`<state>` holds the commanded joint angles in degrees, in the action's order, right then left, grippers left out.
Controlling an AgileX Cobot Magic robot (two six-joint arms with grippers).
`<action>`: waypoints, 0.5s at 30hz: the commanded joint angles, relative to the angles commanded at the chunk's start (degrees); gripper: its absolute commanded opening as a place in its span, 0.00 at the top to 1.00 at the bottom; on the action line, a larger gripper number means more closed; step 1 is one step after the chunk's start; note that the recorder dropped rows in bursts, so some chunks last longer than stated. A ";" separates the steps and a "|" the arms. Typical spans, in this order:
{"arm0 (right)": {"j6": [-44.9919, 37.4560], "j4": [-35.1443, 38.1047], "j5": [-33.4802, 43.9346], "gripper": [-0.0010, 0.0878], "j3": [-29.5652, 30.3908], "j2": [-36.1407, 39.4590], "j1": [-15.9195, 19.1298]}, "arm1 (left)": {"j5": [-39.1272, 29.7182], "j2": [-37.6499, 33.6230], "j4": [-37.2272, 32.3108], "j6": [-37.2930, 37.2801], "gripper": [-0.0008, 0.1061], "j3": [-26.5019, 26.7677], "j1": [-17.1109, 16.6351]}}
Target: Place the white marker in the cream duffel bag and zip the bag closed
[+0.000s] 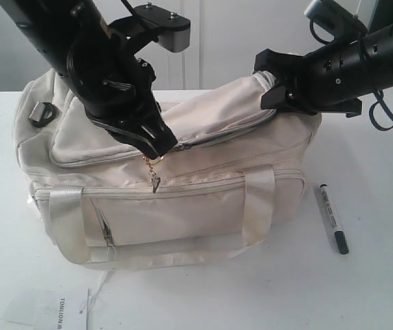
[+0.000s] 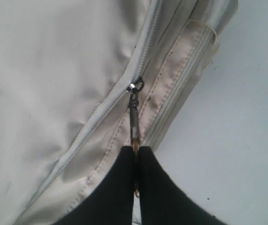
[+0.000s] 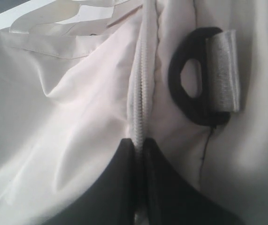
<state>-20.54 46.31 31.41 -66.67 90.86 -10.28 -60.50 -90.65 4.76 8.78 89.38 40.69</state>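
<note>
- The cream duffel bag (image 1: 203, 206) fills the middle of the exterior view, resting on the white table (image 1: 382, 295)
- The left gripper (image 1: 160, 146) comes down from the upper left of the frame onto the bag's top zip. The left wrist view shows its jaws pinched together on the zip pull (image 2: 134, 117) (a thin metal link hanging from the slider), and a gold charm (image 1: 153, 175) dangles just below
- The right gripper (image 1: 273, 88) reaches in from the upper right to the bag's right end. Its jaws are pressed together on the fabric and zip tape there, just beside a black strap ring (image 3: 195, 110)
- The white marker (image 1: 333, 217) lies flat on the table at the right of the frame, outside the bag and just beside its right end
- The marker is lower in the frame than the right gripper and well apart from the left gripper; neither touches it
</note>
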 joint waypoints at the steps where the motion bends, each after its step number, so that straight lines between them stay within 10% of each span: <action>1: 0.00 0.00 0.00 0.99 0.00 0.00 0.00 | -0.16 0.00 -0.15 0.00 0.99 0.00 0.00; 15: 0.00 0.00 0.11 0.99 0.00 0.00 0.00 | -2.17 0.00 -2.33 -0.21 0.99 0.00 0.00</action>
<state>-20.54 46.31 31.53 -66.67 90.86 -10.28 -62.67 -90.65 2.42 8.57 89.38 40.69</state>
